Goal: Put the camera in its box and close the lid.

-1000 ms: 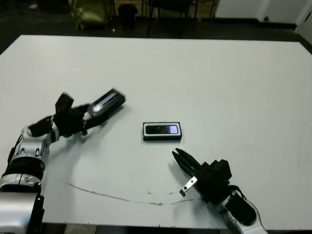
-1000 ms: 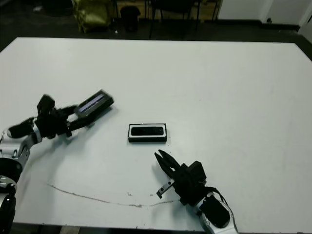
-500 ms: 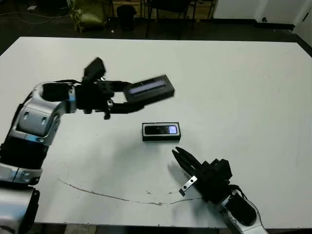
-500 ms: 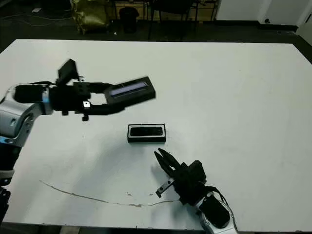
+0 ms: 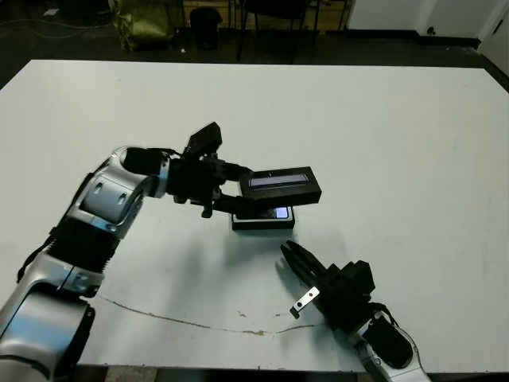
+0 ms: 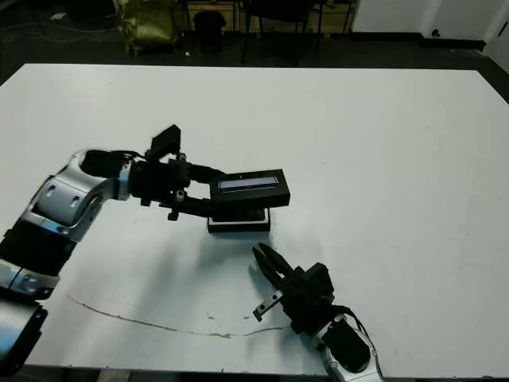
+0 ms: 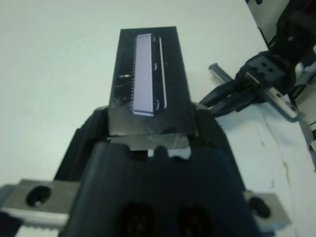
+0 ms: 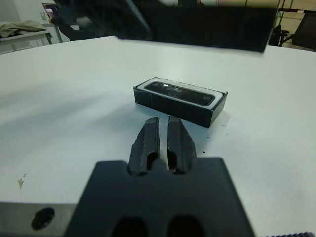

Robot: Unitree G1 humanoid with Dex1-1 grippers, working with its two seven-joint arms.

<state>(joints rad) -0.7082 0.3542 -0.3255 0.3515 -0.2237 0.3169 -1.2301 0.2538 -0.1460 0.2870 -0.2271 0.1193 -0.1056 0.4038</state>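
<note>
The box [image 5: 262,222] lies at the table's middle, and the camera [image 8: 178,92] rests inside it, its glossy face up. My left gripper [image 5: 237,191] is shut on one end of the lid [image 5: 282,185], which hangs level just above the box and hides most of it from the head views. The lid's pale strip [image 7: 144,74] faces upward. In front of the box, a short gap away, my right gripper [image 5: 288,253] rests low with its fingers [image 8: 148,140] pressed together, holding nothing and pointing at the box's long side.
A thin dark scratch line [image 5: 183,318] runs across the white table [image 5: 382,143] near its front edge. Beyond the far edge stand chairs and a yellow-green bag [image 5: 147,20] on a dark floor.
My left arm has swung the lid from the left side of the table rightward and up, so that it now hangs over the box. The right gripper has stayed put.
</note>
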